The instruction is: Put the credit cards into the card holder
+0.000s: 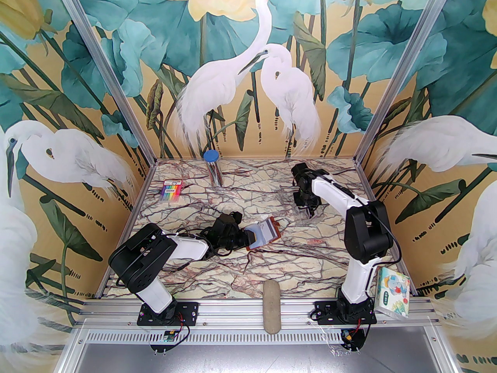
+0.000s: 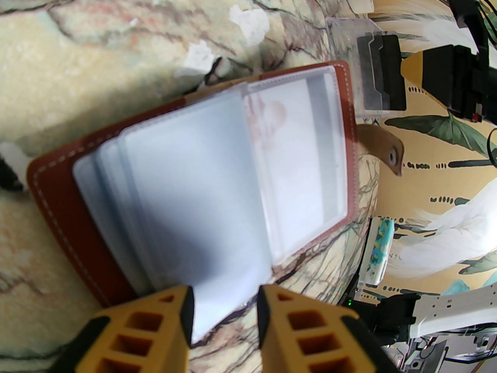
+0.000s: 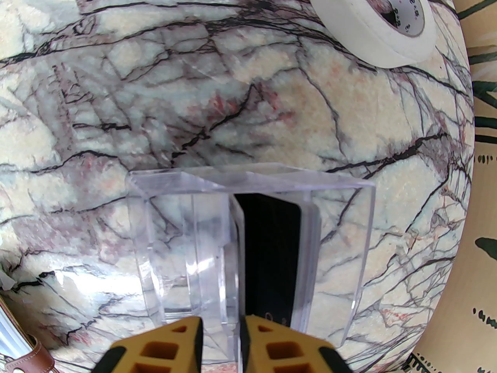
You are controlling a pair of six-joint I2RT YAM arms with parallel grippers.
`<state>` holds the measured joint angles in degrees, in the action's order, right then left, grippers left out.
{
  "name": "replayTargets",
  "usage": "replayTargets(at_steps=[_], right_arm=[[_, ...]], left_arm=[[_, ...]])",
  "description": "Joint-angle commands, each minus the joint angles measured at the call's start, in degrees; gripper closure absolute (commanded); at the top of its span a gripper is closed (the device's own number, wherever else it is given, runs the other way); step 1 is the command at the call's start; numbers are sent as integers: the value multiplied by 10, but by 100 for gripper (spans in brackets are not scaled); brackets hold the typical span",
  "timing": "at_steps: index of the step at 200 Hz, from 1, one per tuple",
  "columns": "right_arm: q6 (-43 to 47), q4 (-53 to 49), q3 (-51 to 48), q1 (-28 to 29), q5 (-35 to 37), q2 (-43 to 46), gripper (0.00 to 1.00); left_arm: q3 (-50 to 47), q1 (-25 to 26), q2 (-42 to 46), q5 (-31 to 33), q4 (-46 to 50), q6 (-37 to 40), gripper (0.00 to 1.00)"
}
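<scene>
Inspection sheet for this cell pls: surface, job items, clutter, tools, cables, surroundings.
Surface: marble-print table, a few small white scraps.
Job's things: card holder open mid-table, sleeves fanned; dark cards upright in clear box.
Clutter: pen pack, blue-lidded tube, tape roll, grey oblong pad, tissue pack.
Tools: left tool astride a sleeve corner, right tool astride a wall of the clear box; grip unclear on both.
Cables: black loops over left wrist; one cable along right arm.
Surroundings: heron mural walls, aluminium frame.
</scene>
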<state>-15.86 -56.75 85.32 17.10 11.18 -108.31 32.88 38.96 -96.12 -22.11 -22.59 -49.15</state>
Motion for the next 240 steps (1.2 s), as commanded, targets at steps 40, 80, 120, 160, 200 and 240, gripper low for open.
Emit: replayTargets(at_steps=[40, 80, 120, 160, 200, 240], right_arm=[[-12, 1, -9, -5, -8, 6, 75], [-13, 0, -7, -9, -14, 2, 75], [-15, -13, -1, -8, 21, -8, 75], [-3, -20, 9, 0, 7, -13, 76], [8, -40, 22, 8, 20, -31, 77], [16, -56, 30, 20, 40, -48, 77]], left_arm=[[-9, -1, -25, 6, 37, -2, 65], [-7, -1, -26, 6, 36, -1, 65], [-9, -1, -25, 7, 38, -1, 65], [-6, -1, -28, 6, 38, -2, 65], [-6, -1, -27, 6, 39, -1, 65], [-6, -1, -27, 6, 39, -2, 65]])
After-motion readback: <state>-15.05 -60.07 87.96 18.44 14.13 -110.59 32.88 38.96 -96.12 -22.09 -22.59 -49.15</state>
